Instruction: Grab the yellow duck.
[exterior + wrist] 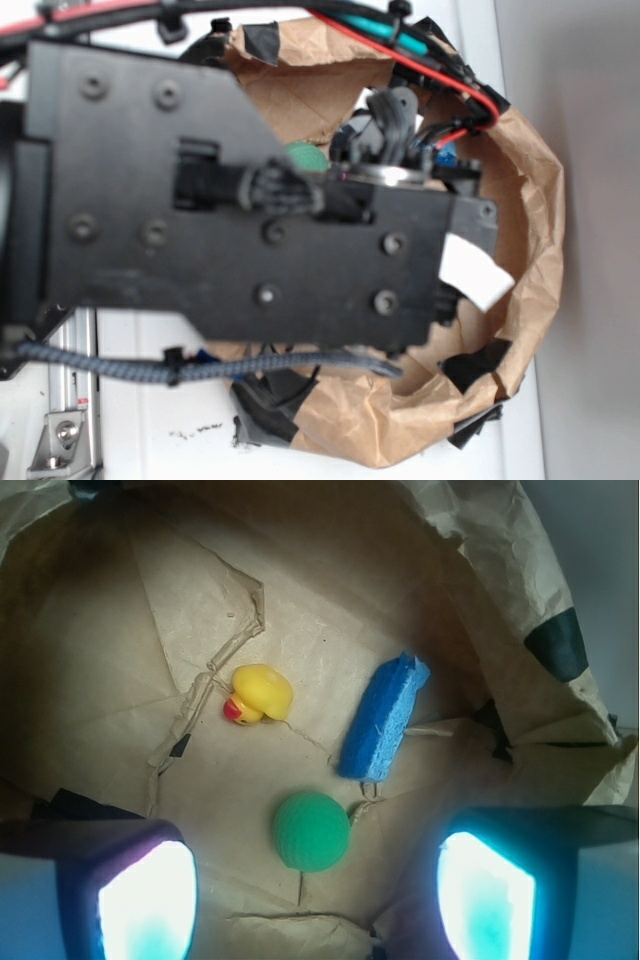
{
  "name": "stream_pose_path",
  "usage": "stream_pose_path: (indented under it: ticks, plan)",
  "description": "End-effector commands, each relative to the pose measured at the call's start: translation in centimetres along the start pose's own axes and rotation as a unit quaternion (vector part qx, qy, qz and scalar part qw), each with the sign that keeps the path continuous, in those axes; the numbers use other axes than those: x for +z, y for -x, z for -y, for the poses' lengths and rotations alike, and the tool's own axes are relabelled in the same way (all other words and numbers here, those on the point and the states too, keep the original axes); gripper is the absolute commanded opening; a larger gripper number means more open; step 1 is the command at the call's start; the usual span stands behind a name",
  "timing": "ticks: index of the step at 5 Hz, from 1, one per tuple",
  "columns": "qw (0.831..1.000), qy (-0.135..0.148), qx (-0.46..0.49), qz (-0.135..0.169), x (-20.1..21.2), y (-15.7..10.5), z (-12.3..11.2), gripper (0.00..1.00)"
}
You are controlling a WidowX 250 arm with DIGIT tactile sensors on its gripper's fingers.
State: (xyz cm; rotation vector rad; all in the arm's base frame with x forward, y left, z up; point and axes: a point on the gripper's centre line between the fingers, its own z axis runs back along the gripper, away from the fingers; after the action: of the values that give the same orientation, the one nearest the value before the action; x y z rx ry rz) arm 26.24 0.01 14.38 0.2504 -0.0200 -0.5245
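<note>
The yellow duck (pixel 259 693), small and glossy with a red-orange beak, lies on the brown paper floor of the bag in the wrist view, left of centre. My gripper (pixel 315 900) hangs above the bag, open, its two glowing fingertips (pixel 148 900) far apart at the bottom corners with nothing between them. The duck is well ahead of the fingers and a little left. In the exterior view the black arm covers the duck.
A green ball (pixel 311 829) lies between and just ahead of the fingers. A blue sponge (pixel 383 718) rests right of the duck. Crumpled paper bag walls (pixel 480 550) ring everything; the bag rim (pixel 535 200) shows outside, and the ball (pixel 303 156) peeks past the arm.
</note>
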Motion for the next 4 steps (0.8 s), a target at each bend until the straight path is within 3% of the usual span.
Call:
stream_pose_path:
  ticks: [1,2,3,4]
  plan:
    - [1.0,-0.01,-0.004,0.019,1.1,-0.6,0.3,1.0]
    - [1.0,0.005,0.0,-0.001,-1.4,-1.2,-0.8,1.0]
    - [1.0,-0.011,-0.01,0.002,-3.3,-2.1,-2.0,1.0]
    - [0.998,0.022,-0.05,0.029,-5.5,-3.3,-2.3,1.0]
